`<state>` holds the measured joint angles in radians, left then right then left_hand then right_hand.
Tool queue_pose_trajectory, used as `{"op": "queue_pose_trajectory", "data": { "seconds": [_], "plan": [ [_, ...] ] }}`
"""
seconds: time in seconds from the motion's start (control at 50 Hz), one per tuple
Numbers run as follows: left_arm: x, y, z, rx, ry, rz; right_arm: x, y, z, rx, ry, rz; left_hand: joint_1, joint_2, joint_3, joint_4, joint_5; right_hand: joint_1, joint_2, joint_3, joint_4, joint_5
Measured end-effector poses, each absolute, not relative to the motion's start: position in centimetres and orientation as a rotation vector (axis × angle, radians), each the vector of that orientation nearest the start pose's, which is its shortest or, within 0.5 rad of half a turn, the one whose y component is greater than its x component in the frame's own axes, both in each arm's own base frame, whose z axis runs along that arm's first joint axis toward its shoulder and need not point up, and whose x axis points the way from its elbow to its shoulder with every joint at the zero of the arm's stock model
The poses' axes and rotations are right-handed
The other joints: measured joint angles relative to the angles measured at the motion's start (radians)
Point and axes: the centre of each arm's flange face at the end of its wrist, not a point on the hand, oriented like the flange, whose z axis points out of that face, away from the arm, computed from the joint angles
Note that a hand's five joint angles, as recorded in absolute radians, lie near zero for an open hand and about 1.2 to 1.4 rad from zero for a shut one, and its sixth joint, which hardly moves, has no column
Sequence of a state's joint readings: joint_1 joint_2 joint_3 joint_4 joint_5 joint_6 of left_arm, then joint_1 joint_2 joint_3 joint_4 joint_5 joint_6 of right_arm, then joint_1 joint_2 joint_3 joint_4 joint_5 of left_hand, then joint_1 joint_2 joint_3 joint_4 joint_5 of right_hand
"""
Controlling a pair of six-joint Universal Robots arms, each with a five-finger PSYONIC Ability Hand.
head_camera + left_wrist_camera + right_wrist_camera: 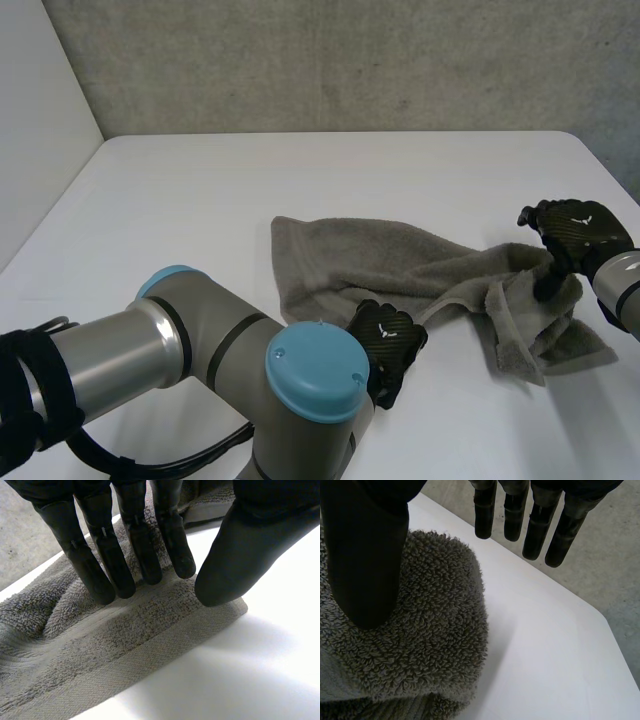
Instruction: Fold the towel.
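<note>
The crumpled grey terry towel (400,265) is lying in a loose strip on the flat white table (200,200), running from the table's middle out toward 3 o'clock, where it is bunching into a heap.

The left hand (385,340) is sitting on the towel's 6 o'clock edge. Its fingers (120,575) are straight and closed on the pile close to a corner, with the thumb (235,555) touching the hem beside them. It is pinching the towel's edge between fingers and thumb.

The right hand (575,232) is working at the 3 o'clock heap. Its thumb (365,555) is resting on top of a rounded fold and its fingers (535,535) are hanging straight over bare table, clear of the cloth, so it is holding nothing.

To my eye the risk is sitting on the right. With only a thumb on that bulge, any lift is likely to slide off or drag the heap into a worse tangle. On the left, the pinching fingers may be pulling the corner along, rucking the hem. Folding from this bunched state would trap the creases.

Counting up, I am seeing one towel, one table and two hands.
</note>
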<state>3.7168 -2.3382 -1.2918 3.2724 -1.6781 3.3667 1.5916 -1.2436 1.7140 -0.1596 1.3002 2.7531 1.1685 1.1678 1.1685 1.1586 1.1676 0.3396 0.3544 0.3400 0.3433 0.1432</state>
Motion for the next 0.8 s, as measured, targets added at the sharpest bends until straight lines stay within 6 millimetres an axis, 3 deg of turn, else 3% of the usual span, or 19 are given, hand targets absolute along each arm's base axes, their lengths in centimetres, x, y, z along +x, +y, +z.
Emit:
{"op": "queue_pose_trajectory", "data": {
  "seconds": [0.02, 0.06, 0.1, 0.12, 0.16, 0.32, 0.5, 0.62, 0.8],
  "plan": [
    [-41.3, -12.5, 11.5, 1.569, 2.448, -1.931, 16.4, -32.4, 17.8, -0.765, 2.405, -1.86, -0.052, -0.053, -0.056, -0.055, -0.064, 0.057, 0.054, 0.056, 0.058, 0.046],
    [-41.1, -13.6, 11.7, 1.507, 2.471, -1.952, 17.8, -32.3, 18.5, -0.829, 2.356, -1.819, -0.438, -0.434, -0.444, -0.454, -0.451, 0.405, 0.396, 0.385, 0.387, 0.4],
    [-40.9, -14.6, 11.9, 1.453, 2.49, -1.97, 19.3, -32.1, 19.1, -0.893, 2.307, -1.775, -0.679, -0.67, -0.689, -0.695, -0.695, 0.719, 0.744, 0.714, 0.695, 0.713],
    [-40.8, -15.2, 12.1, 1.422, 2.5, -1.978, 20.1, -32.0, 19.5, -0.928, 2.277, -1.749, -0.767, -0.756, -0.776, -0.767, -0.779, 0.878, 0.891, 0.863, 0.856, 0.88],
    [-40.5, -15.9, 12.3, 1.379, 2.513, -1.991, 21.1, -31.7, 19.9, -0.975, 2.241, -1.714, -0.785, -0.777, -0.798, -0.781, -0.81, 0.984, 0.963, 0.968, 0.978, 0.998],
    [-39.7, -16.9, 12.9, 1.317, 2.528, -2.001, 22.2, -31.0, 19.8, -1.102, 2.212, -1.661, -0.782, -0.773, -0.792, -0.778, -0.781, 0.987, 0.964, 0.993, 0.999, 1.011],
    [-39.7, -16.6, 12.5, 1.332, 2.528, -1.986, 19.8, -31.9, 19.5, -1.127, 2.297, -1.705, -0.784, -0.781, -0.795, -0.781, -0.807, 0.792, 0.774, 0.792, 0.791, 0.816],
    [-40.0, -16.5, 12.4, 1.343, 2.521, -1.992, 18.4, -32.6, 20.1, -1.09, 2.324, -1.744, -0.785, -0.781, -0.797, -0.781, -0.809, 0.985, 0.954, 0.971, 0.984, 0.996],
    [-40.1, -16.4, 11.8, 1.357, 2.523, -1.98, 17.5, -32.6, 19.9, -1.069, 2.344, -1.733, -0.785, -0.781, -0.798, -0.78, -0.811, 0.987, 0.955, 0.992, 1.0, 1.005]
  ]
}}
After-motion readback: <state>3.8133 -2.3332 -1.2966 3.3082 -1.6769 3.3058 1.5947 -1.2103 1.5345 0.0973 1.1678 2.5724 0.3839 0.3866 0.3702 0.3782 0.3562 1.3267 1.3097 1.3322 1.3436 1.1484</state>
